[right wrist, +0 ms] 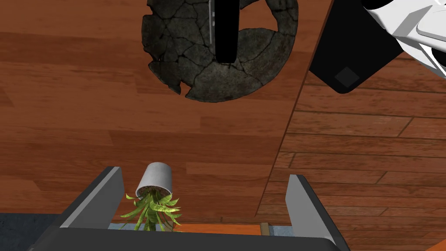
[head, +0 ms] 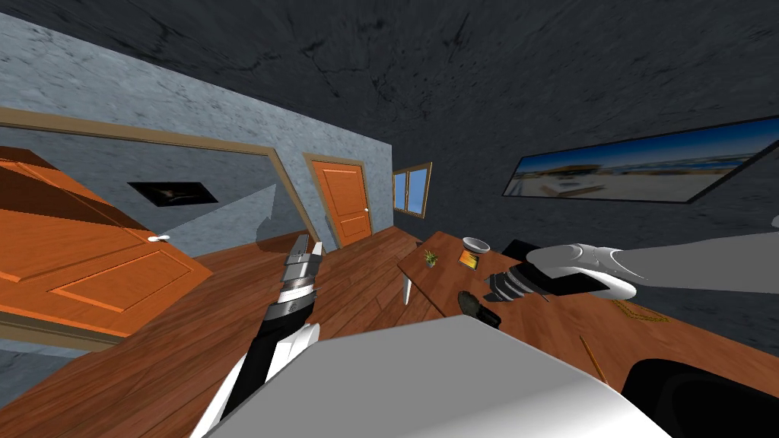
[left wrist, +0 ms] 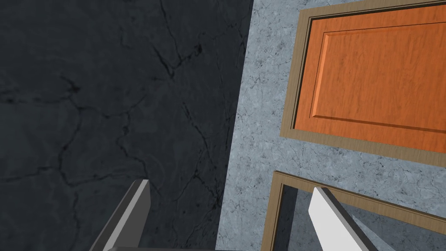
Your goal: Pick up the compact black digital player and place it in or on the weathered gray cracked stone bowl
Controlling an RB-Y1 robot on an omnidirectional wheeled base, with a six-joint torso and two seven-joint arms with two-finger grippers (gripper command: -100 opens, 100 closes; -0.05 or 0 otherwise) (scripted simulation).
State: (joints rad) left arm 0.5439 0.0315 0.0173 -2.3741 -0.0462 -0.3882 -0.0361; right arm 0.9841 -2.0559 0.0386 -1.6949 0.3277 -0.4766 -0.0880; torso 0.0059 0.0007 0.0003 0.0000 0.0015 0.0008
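Note:
The cracked dark grey stone bowl [right wrist: 204, 69] sits on the wooden table [right wrist: 65, 109], and the slim black player [right wrist: 226, 30] lies inside it with a silver edge showing. My right gripper [right wrist: 204, 174] is open and holds nothing, drawn back from the bowl over the table. In the head view the bowl [head: 469, 302] lies near the table's front edge, just below and beside the right gripper [head: 494, 287]. My left gripper [head: 308, 247] is raised over the floor, away from the table, and its fingers [left wrist: 139, 196] stand open and empty.
A small grey pot with a green plant [right wrist: 153, 191] stands on the table close to my right gripper's fingers. An orange item [head: 467, 259] and a white bowl [head: 476, 245] sit farther back. The table's edge [right wrist: 300, 87] runs beside the bowl, with wood floor [right wrist: 370, 144] beyond.

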